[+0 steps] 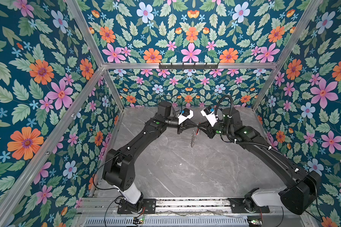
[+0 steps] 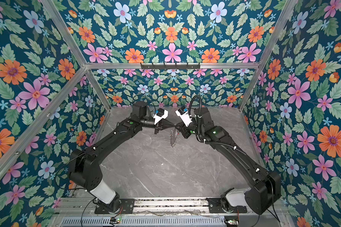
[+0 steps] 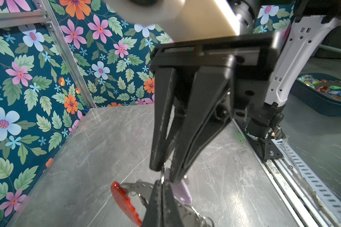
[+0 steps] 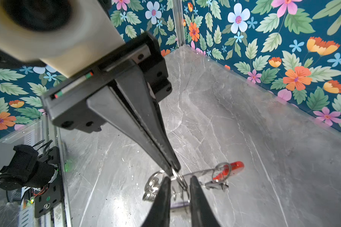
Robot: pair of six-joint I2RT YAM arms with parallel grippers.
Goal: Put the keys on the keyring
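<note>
Here, the keyring hangs in the air above the grey marble table. In both top views it is a little toward 12 o'clock from the table's middle, and it dangles toward 6 o'clock from the spot where the two claws meet. Its red plastic section and a cluster of silver rings show in the wrist views, clear of the tabletop. The key's lavender tag sits just beside the claw tips, close against the loop. I cannot make out the key's blade.

The left gripper reaches in from 9 o'clock. Its jaws are pressed together and clamped on one small ring of the keyring. The right gripper comes in from 3 o'clock, tip to tip with the left. Its fingers stand apart, with that small ring and the lavender tag in the gap between them. Whether either pad touches the tag I cannot tell.

The left arm and right arm arch up from a base rail at 6 o'clock. Floral walls close the table in at 9, 12 and 3 o'clock, and a black hook bar sits on the frame at 12 o'clock. The left wrist view also catches a dark blue tray of colourful bits beyond the base rail.
</note>
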